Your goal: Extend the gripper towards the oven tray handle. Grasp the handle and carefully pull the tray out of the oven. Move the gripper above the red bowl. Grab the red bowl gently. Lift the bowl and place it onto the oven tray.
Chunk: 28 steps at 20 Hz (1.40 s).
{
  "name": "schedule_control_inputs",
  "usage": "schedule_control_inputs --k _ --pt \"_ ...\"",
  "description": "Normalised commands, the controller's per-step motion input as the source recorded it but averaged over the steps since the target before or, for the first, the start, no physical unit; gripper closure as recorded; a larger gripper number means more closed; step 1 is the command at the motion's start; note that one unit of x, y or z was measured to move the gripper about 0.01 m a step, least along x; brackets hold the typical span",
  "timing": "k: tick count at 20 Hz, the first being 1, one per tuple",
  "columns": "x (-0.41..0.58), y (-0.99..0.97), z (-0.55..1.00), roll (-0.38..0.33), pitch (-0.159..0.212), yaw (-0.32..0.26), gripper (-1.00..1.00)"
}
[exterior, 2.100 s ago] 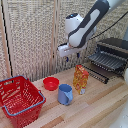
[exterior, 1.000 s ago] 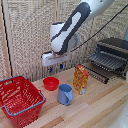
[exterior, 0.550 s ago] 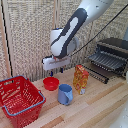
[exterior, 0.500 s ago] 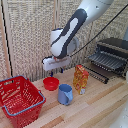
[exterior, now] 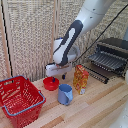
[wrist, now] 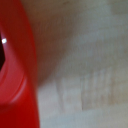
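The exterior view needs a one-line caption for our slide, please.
Gripper lowered over the red bowl, with the tray pulled out of the oven.

Showing its fingertips at the red bowl (exterior: 50, 83) in the exterior view, the gripper (exterior: 53, 76), plainly open. Running off the exterior view's right edge, the oven (exterior: 114, 50), with the tray (exterior: 106, 61) too blurred for picking out its handle. Filling one side of the wrist view as a soft red blur cut by the edge, the red bowl (wrist: 17, 75), showing no fingers there at all.
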Motion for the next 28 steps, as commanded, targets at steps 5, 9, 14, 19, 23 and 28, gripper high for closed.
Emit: schedule_control_inputs --k 5,9,14,19,23,28 --pt "0.003 0.0 -0.02 0.002 0.0 0.021 1.0" --pt "0.056 0.01 0.0 0.0 0.01 0.012 1.0" --pt "0.053 0.04 0.0 0.0 0.006 0.0 1.0" --pt "0.103 0.06 0.0 0.0 0.0 0.001 1.0" --pt "0.133 0.01 0.0 0.0 0.0 -0.009 1.0" --pt "0.143 0.04 0.12 0.0 -0.014 -0.131 1.0"
